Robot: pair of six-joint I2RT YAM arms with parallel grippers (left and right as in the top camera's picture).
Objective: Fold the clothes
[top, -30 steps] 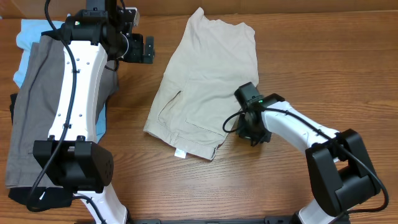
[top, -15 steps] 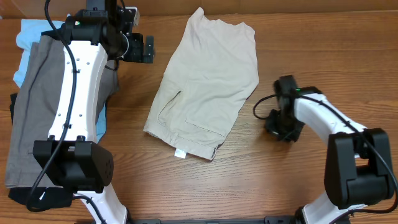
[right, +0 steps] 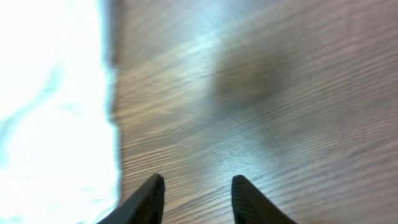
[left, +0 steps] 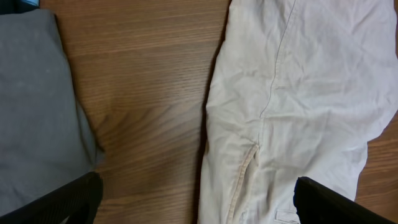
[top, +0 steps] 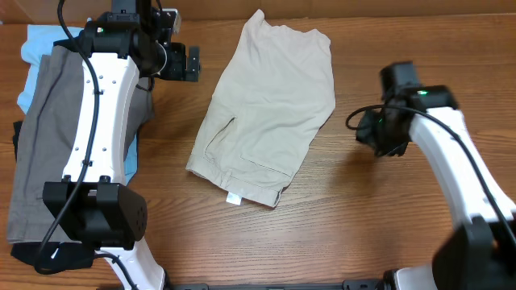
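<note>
Retreating right gripper (right: 198, 200) now clear of shorts (top: 270, 105).

Right fingers (right: 148, 194) withdrawn rightward, now well apart from shorts (top: 270, 113)

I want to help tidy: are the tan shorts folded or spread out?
Folded in half, it seems: the shorts lie flat with only one leg shape showing.

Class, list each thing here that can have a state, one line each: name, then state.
beige shorts, lying flat on the table, not gripped
grey-brown shorts, folded on a pile at the left side
left gripper, open, empty
right gripper, open, empty
</note>
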